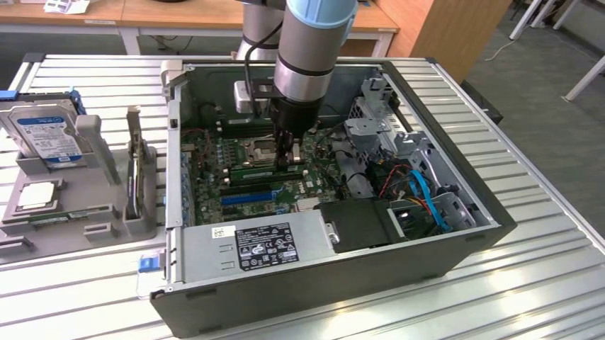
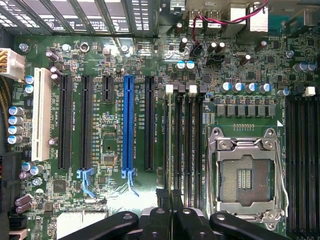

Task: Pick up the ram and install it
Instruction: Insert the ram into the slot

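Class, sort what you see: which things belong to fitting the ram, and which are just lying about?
Job in hand:
gripper
ram, at the gripper's tips
memory slots

Lying about:
hard drive
processor
blue slot
power supply

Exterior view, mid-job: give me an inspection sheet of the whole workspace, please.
Surface: slatted metal table, bearing the open computer case.
Job's things: ram lies beside the processor socket, inside the case.
Clutter: hard drive and processor chip on a grey holder, at the exterior view's left.
Grippers: gripper shut, low over the ram; whether it grips it cannot be told.
Cables: blue cables inside the case.
Surroundings: wooden desks behind.
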Robot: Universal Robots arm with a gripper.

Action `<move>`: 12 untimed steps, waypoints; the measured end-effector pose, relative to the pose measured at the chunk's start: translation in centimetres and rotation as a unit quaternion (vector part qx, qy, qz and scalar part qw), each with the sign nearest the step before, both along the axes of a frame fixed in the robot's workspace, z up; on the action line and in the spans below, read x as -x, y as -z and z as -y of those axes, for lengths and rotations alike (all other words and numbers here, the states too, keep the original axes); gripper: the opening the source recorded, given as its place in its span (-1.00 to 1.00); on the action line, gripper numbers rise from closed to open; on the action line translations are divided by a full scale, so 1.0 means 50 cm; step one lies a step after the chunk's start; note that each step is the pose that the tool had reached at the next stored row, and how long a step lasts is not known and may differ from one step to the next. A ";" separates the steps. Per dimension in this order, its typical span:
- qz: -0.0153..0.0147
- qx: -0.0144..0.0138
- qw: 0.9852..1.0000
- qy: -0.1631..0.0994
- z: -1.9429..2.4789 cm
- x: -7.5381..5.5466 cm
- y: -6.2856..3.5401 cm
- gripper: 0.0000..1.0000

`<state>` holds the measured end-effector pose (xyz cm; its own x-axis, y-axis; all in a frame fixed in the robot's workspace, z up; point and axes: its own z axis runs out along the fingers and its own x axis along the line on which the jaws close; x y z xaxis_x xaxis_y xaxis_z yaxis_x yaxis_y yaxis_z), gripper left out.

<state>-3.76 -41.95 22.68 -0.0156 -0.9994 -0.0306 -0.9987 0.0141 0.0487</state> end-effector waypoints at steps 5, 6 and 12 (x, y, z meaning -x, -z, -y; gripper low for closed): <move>-0.001 0.000 1.000 0.000 0.0000 -0.001 0.000 -0.77; -0.001 0.000 1.000 0.000 0.0000 -0.001 0.000 -0.77; -0.005 0.000 1.000 0.000 0.0000 -0.004 -0.001 -0.77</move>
<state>-3.53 -41.95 22.74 -0.0158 -0.9994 -0.0305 -0.9982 0.0140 0.0583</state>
